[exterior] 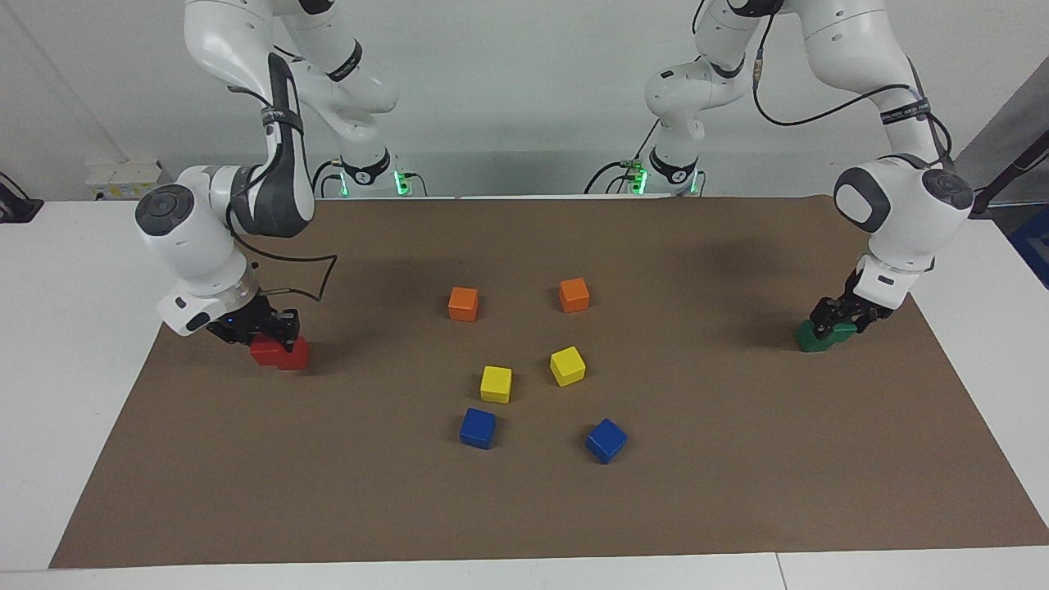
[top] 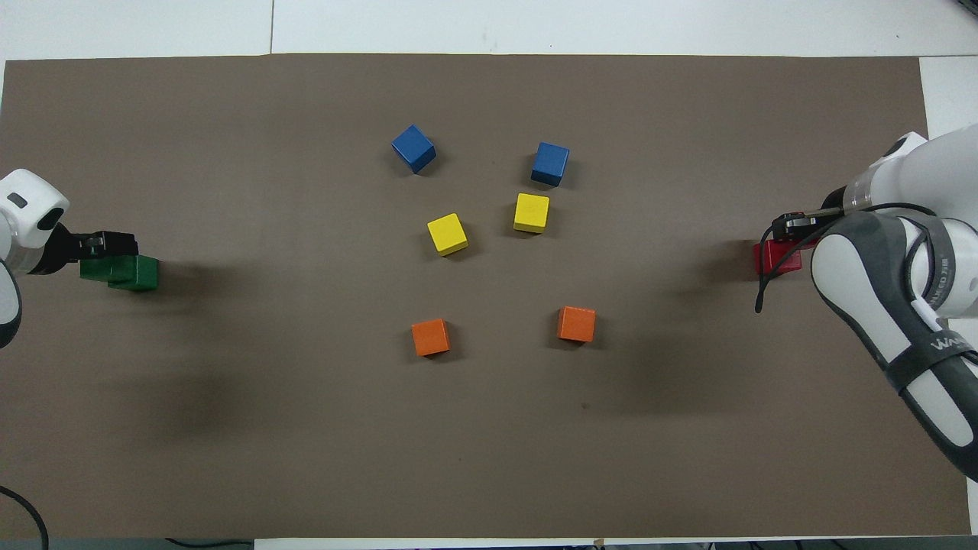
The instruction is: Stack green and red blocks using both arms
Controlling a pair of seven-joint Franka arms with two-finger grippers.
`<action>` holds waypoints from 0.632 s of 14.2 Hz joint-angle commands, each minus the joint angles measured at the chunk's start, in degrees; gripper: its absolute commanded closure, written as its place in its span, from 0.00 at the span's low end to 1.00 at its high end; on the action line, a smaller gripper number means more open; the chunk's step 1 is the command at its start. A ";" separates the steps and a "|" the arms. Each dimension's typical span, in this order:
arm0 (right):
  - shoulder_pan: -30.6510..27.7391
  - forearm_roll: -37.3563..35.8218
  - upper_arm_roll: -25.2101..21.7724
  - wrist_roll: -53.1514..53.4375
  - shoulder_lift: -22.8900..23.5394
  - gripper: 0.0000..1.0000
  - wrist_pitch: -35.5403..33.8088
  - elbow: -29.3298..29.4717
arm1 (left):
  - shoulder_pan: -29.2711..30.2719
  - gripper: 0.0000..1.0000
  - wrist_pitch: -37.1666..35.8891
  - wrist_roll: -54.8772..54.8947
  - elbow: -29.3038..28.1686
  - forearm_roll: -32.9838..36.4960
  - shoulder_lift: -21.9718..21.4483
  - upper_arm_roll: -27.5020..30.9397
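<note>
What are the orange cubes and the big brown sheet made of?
The orange cubes look like painted wood or hard plastic: matte faces, crisp edges, flat colour. The brown sheet looks like paper or thin card: dull, flat and straight-edged on the white table.
</note>
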 commanded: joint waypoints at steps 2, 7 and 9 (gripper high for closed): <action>-1.18 0.22 0.76 -0.02 -3.02 1.00 1.86 -4.66 | 0.36 0.00 -0.07 -0.08 0.84 1.35 0.31 -0.14; -1.27 0.22 0.76 -0.19 -3.73 1.00 4.32 -6.86 | -0.26 0.00 -7.87 -0.17 7.42 1.35 -0.83 -0.31; -1.88 0.14 0.67 -0.19 -3.82 1.00 4.68 -7.39 | -1.39 0.00 -10.17 -0.52 7.88 1.35 -2.93 -0.40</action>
